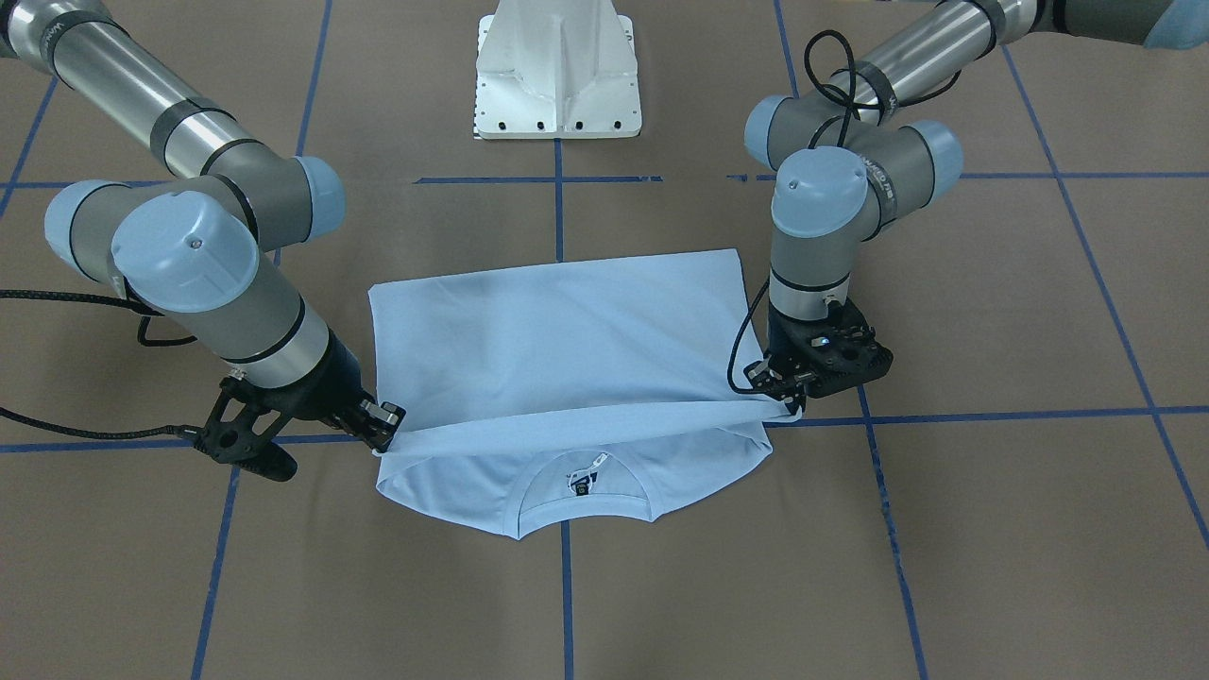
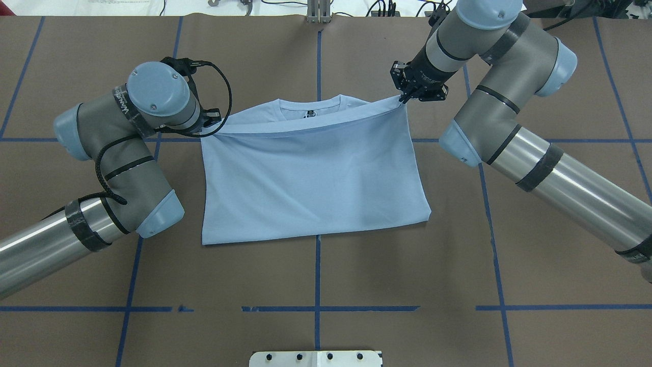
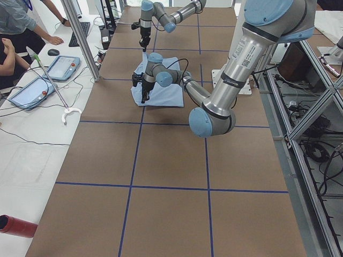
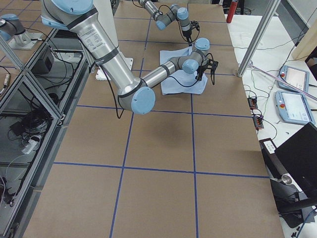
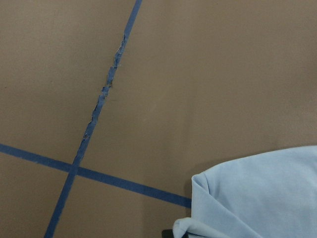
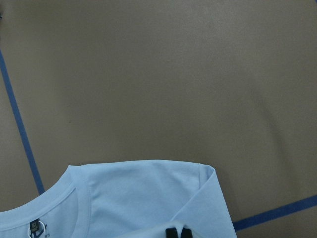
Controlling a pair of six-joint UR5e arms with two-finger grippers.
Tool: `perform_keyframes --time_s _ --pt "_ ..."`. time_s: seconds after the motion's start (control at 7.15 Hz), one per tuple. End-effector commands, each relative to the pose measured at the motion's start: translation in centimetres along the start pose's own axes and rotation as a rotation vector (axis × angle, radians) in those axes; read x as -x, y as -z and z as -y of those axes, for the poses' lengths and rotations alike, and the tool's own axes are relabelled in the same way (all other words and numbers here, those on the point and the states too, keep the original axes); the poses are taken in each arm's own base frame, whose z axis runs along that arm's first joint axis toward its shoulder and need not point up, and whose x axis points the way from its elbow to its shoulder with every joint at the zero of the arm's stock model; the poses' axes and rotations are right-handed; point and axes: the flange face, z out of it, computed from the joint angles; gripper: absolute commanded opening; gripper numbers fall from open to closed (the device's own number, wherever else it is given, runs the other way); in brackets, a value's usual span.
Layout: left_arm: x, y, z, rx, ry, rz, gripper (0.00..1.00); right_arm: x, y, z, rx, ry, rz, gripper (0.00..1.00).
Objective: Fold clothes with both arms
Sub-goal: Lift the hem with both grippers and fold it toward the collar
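You are viewing the right gripper (image 1: 385, 427) with its fingertips (image 6: 171, 232) clenching one corner of the T-shirt's folded-over edge. The left gripper (image 1: 790, 404) is pinching the opposite corner in the same way, though its wrist view is showing only cloth at the bottom of the picture.

Between the two grippers, the held edge is stretching in a taut, straight line across the T-shirt (image 1: 557, 340). The upper layer is covering most of the body. The collar (image 1: 584, 493) with its small tag (image 1: 586, 480) is lying exposed just beyond the held edge, on the side away from the robot.

The T-shirt is resting on the brown table (image 1: 945, 567), lying across a blue tape line (image 1: 567, 586), out in front of the white pedestal base (image 1: 557, 76).

The right arm (image 1: 189, 246) and left arm (image 1: 831, 217) are reaching in from either side, wrists pointing down at the corners.
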Motion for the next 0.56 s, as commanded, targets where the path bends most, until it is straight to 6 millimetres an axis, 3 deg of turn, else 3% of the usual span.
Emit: perform_keyframes --time_s 0.0,0.42 --pt "0.2 -0.8 0.1 0.000 0.001 0.006 0.00 1.6 -1.0 1.1 0.000 -0.008 -0.017 0.00" --pt "-1.3 0.3 0.4 -0.004 0.000 -0.016 0.00 1.4 -1.2 1.2 0.002 -0.012 -0.022 0.00"
